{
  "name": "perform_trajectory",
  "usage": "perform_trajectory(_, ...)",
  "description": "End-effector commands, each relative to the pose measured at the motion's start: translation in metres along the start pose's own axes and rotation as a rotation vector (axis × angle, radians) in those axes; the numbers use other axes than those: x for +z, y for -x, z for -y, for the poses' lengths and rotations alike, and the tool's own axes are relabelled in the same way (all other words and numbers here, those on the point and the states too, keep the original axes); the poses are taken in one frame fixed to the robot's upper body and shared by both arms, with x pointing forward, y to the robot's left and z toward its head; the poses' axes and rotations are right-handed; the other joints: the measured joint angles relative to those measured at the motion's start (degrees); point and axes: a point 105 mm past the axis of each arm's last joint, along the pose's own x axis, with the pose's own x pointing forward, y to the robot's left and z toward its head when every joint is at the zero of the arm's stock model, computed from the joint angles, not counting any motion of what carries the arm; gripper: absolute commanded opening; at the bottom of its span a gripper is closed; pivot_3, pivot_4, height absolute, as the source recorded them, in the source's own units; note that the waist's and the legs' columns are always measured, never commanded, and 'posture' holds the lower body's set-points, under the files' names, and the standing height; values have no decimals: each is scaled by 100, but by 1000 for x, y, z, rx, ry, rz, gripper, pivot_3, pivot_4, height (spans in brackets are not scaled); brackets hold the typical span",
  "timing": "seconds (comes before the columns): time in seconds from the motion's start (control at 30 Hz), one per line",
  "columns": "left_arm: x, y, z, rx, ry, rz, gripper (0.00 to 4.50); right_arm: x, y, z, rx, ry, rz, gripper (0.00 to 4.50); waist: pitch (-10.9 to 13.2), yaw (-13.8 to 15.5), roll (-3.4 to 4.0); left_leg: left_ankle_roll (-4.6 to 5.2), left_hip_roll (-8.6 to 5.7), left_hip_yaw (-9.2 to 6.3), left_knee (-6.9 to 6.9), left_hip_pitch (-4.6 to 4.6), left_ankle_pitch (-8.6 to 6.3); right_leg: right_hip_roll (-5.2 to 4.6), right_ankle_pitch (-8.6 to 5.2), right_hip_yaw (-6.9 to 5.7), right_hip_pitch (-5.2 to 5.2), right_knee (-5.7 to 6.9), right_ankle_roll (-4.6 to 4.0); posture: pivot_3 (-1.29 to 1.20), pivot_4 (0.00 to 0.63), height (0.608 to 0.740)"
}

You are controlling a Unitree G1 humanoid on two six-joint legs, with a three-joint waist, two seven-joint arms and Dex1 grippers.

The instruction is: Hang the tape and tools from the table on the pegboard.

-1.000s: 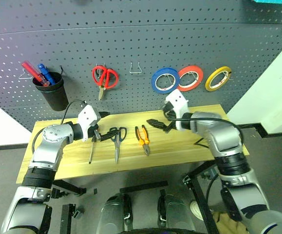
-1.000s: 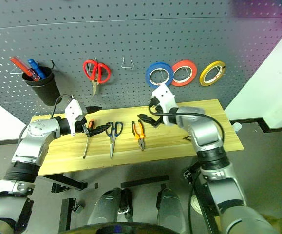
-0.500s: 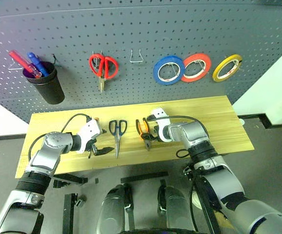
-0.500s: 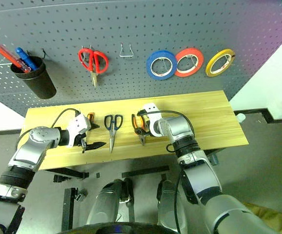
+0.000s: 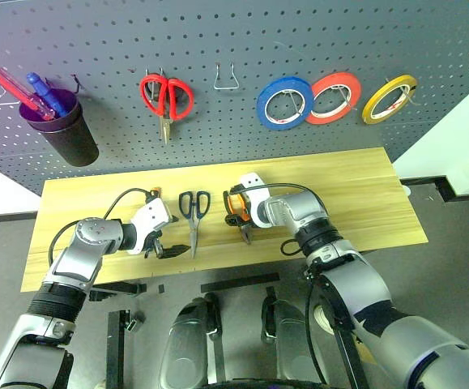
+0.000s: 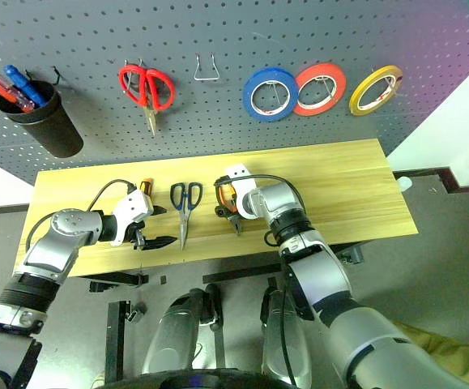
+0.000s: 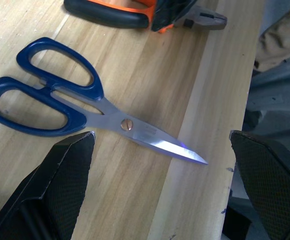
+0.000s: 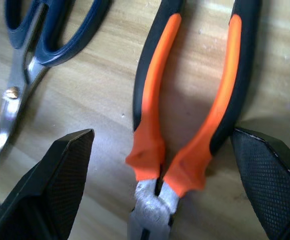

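Note:
Orange-and-black pliers [image 8: 185,115] lie on the table [image 5: 356,194], and my open right gripper [image 5: 239,219] is lowered over them with a finger on either side of the handles. Just to their left lie the blue-handled scissors [image 7: 59,100], blades toward the near edge. Beside those blades my left gripper [image 5: 163,237] stands open, holding nothing. The screwdriver's orange handle end [image 5: 155,194] shows behind the left gripper; the rest is hidden. The blue tape [image 5: 285,103] hangs on the pegboard [image 5: 218,32].
Also on the pegboard are a red tape roll [image 5: 334,87], a yellow roll [image 5: 390,87], red-handled scissors [image 5: 167,96], a bare wire hook [image 5: 228,77] and a black cup [image 5: 62,134] of red and blue tools. The table's right half is bare wood.
My right gripper came down and leftwards from above the table onto the pliers. The left gripper sank a little toward the near edge. The view tilted downward.

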Motion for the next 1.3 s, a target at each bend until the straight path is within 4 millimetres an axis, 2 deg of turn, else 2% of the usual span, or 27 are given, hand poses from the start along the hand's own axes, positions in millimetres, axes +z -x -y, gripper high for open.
perform_trajectory(0.03,1,5,-3,20,-25,-2,4500,7,-4,-2,-50,85,-6,4493,0,-1,0,-3,0,0,-2,0,0,0,0,0,-4,0,-1,129,341,740)
perform_trajectory(0.1,1,4,-3,22,-27,2,4500,3,-9,-2,-99,193,-44,4493,0,0,0,-6,0,0,-4,-1,-1,0,0,1,-21,0,-1,129,336,740)
perform_trajectory(0.3,1,-1,-5,30,-33,2,4500,-1,-15,-5,-145,353,-86,2684,-3,-10,-3,-17,-1,6,-14,-2,1,0,0,2,-29,-1,0,117,306,740)
perform_trajectory(0.43,11,-3,-12,35,-50,31,4500,12,-11,-9,-106,313,-45,2614,-10,-2,-12,-31,-1,7,-31,-1,9,2,1,2,-31,-1,-1,114,266,740)
perform_trajectory(0.53,22,-2,-19,36,-55,80,4500,25,0,-2,-85,299,2,2614,-19,9,-28,-41,-4,11,-41,-26,20,4,3,2,-42,2,-1,106,225,740)
perform_trajectory(0.6,28,2,-24,43,-51,114,4500,41,17,-5,-10,270,93,2613,-25,10,-33,-31,-6,18,-48,-38,27,5,3,3,-54,0,0,95,198,740)
perform_trajectory(0.73,57,20,-35,72,-53,329,4500,78,87,-22,193,197,388,2613,-41,8,-45,-25,-8,27,-59,-58,31,12,4,5,-72,-1,3,72,149,740)
perform_trajectory(0.83,80,36,-33,50,-15,503,4500,95,136,-27,239,183,573,2613,-113,-14,-80,-25,-10,32,-59,-66,33,25,4,5,-76,-6,3,64,122,740)
perform_trajectory(0.93,88,47,-34,58,12,583,4500,106,166,-30,238,213,701,2613,-238,-20,-101,-28,-9,48,-64,-58,34,32,4,3,-68,-13,4,56,97,740)
perform_trajectory(1.03,102,61,-35,39,61,686,4500,123,188,-33,239,229,823,2613,-401,-21,-119,-30,-10,54,-65,-42,32,30,4,5,-54,-24,4,54,76,740)
perform_trajectory(1.13,117,75,-32,33,66,775,4500,146,206,-35,225,245,936,2613,-463,-29,-130,-49,-8,52,-62,-31,30,30,9,5,-46,-19,-4,64,58,740)
perform_trajectory(1.3,139,96,-49,146,77,935,4500,177,212,-28,153,263,1019,2613,-675,-29,-139,-53,-9,50,-62,-24,39,33,15,4,-42,-10,-11,86,34,740)
